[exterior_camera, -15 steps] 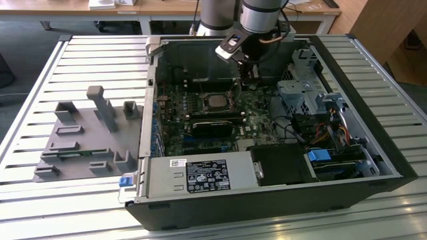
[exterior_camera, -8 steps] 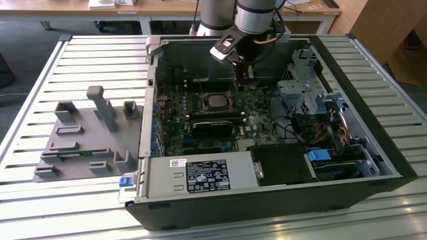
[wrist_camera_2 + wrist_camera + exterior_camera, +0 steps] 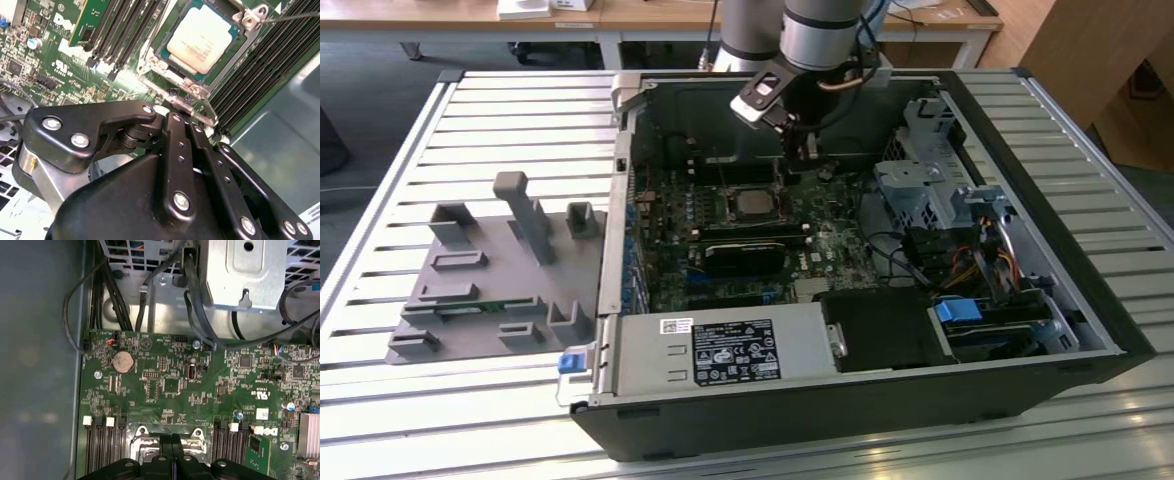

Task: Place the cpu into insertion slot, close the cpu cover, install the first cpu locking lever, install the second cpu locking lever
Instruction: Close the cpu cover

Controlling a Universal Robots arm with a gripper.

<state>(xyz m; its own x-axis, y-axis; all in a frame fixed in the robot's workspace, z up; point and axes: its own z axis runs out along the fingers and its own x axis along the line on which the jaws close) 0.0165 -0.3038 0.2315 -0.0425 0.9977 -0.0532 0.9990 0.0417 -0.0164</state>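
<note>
The cpu (image 3: 200,37), a dull beige-silver square, lies flat in the insertion slot (image 3: 141,440) on the green motherboard. The silvery cpu cover (image 3: 231,59) stands open beside it. My gripper (image 3: 181,117) is shut, its two black fingers pressed together with nothing visible between them. The fingertips sit at the socket's edge, right at the raised silvery cpu cover (image 3: 199,114). A thin wire lever (image 3: 295,16) stands up at the socket's opposite side. In the exterior view the gripper (image 3: 801,160) hangs inside the open case just behind the socket. The first wrist view shows the gripper (image 3: 172,439) over the socket frame.
The black case wall (image 3: 987,400) surrounds the board. A grey power supply (image 3: 720,350) sits in front, and a metal drive cage (image 3: 921,180) with cables is at the exterior view's right. Memory slots (image 3: 125,30) flank the socket. A grey holder fixture (image 3: 494,270) stands on the slatted table.
</note>
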